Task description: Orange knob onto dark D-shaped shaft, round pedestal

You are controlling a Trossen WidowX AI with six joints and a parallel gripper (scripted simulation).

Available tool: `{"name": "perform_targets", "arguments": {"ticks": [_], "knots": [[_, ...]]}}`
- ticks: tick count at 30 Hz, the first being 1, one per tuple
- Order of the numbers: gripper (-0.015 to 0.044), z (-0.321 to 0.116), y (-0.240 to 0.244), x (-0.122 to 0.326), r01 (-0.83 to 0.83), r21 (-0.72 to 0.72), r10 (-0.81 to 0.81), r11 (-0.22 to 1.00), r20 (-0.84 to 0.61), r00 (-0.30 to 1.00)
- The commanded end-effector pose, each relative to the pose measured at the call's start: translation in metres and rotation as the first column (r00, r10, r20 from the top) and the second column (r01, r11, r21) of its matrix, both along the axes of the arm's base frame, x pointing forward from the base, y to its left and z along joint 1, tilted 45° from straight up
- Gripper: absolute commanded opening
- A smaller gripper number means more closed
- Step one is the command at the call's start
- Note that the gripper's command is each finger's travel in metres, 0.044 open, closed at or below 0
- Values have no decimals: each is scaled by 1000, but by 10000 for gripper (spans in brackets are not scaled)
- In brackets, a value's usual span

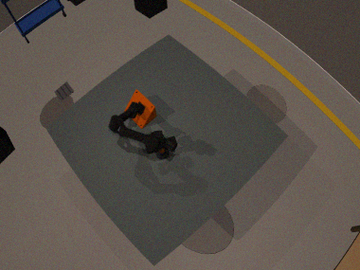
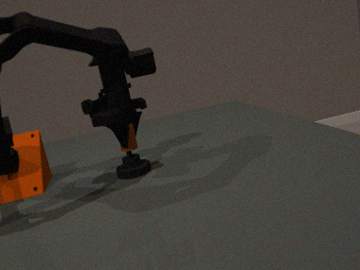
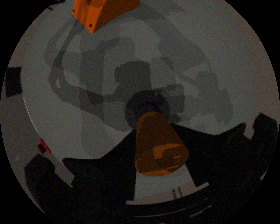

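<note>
The orange knob (image 2: 131, 142) (image 3: 161, 145) is a tapered piece, upright in the exterior view, with only a sliver of orange (image 1: 162, 151) showing under the arm in the top view. My gripper (image 2: 128, 144) (image 3: 153, 130) is shut on it, a finger on each side. The dark round pedestal (image 2: 134, 171) (image 3: 132, 110) stands on the mat directly below. A short dark piece of shaft (image 2: 129, 153) shows between the knob's lower end and the pedestal's raised step, so the knob is not down on the pedestal. The knob's hole and the shaft's flat side are hidden.
The arm's orange base block (image 1: 148, 117) (image 2: 29, 173) (image 3: 106, 14) stands on the grey-green mat (image 1: 223, 124) (image 2: 246, 209), behind the pedestal as the arm reaches. Arm shadows fall around the pedestal. A blue cart (image 1: 40, 17) and dark boxes stand beyond the mat.
</note>
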State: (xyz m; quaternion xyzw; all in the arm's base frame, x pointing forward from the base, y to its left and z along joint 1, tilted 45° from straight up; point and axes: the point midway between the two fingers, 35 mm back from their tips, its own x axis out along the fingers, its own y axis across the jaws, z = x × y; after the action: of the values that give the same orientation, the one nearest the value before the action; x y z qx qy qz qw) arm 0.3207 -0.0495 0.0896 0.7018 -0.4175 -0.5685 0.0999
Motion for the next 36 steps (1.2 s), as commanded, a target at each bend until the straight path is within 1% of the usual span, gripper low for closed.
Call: {"name": "perform_targets", "arguments": {"ticks": [1,27,29,34,36], "knots": [[0,-1,-1,-1,-16,-2,16,1000,-16,1000],[0,2,1,0,-16,-2,16,1000,-16,1000],[0,2,1,0,-35,-1,34,999,-33,999],[0,1,1,1,-157,9,157,987,-154,976],[0,0,0,1,-165,10,164,986,-161,973]]}}
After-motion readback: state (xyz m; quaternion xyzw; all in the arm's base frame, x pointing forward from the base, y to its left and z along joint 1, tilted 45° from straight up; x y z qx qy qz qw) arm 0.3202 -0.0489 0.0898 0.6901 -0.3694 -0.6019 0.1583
